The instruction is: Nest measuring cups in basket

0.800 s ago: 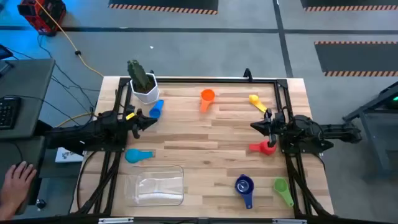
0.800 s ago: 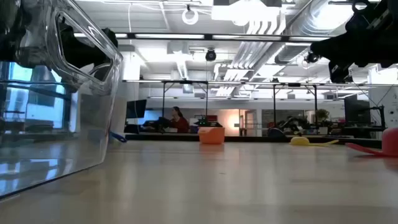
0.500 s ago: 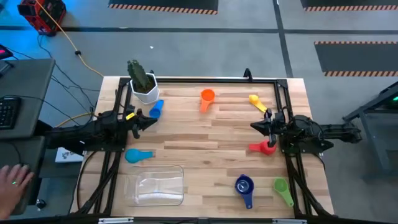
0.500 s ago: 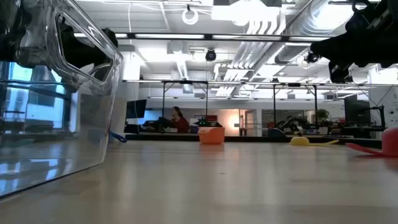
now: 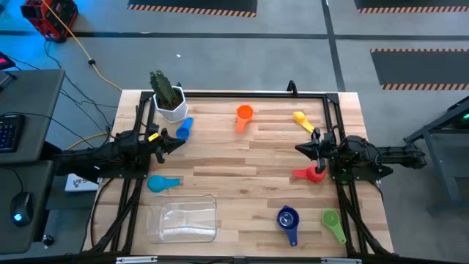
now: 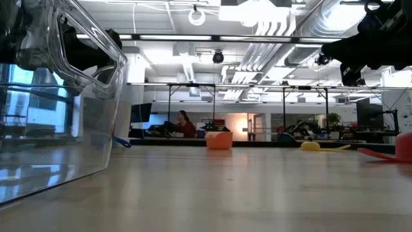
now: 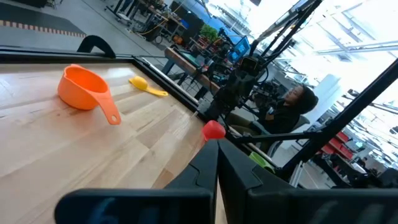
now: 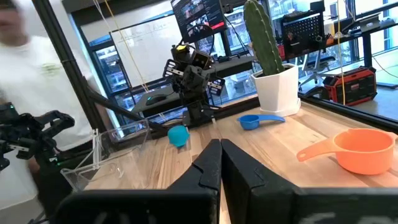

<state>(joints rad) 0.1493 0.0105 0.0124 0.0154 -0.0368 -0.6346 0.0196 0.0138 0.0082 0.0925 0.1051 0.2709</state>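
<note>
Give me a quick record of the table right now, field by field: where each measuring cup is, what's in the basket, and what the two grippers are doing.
basket: near left part of table, no cup in it
orange cup: far middle
yellow cup: far right
red cup: right side, beside the right gripper
dark blue cup: near right
green cup: near right corner
light blue cup: left, just beyond the basket
blue cup: beside the cactus pot
left gripper: shut, holding nothing
right gripper: shut, holding nothing
</note>
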